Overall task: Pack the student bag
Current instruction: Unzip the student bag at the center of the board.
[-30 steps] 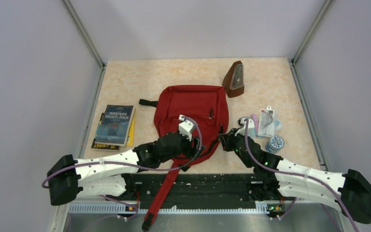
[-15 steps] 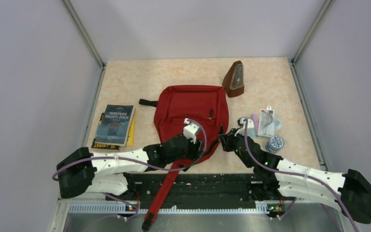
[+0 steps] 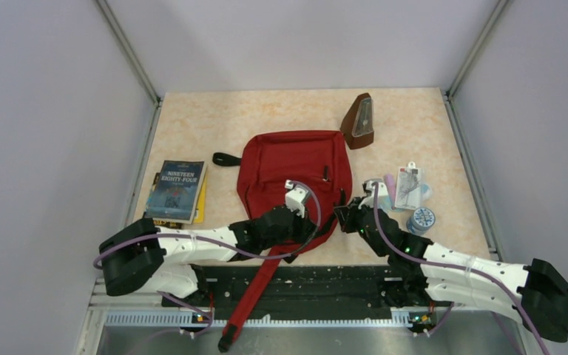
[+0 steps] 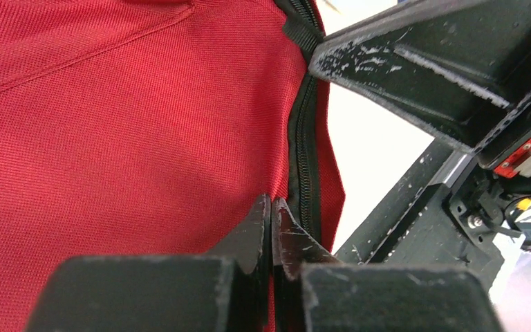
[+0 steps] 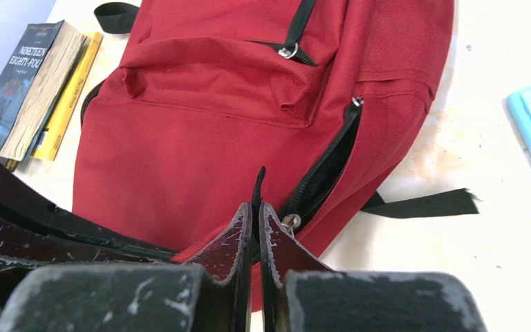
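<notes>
Left gripper (image 4: 271, 207) clenched on student bag (image 3: 296, 166) fabric just beside the zipper (image 4: 303, 138), evidently bracing it, while right gripper (image 5: 256, 211) pinches the pull tab (image 5: 257, 183) at the bag's near-right edge, apparently to open it.

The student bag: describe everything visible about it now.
The student bag is a dark-red woven-fabric backpack lying flat at mid-table, front up. Its front pocket has a black zipper with a metal ring; the side zipper gapes partly open. A long red strap trails over the near edge, and a black strap loop sticks out toward the books. The right gripper is shut on a black zipper pull; the left gripper is shut against fabric beside that zipper.
</notes>
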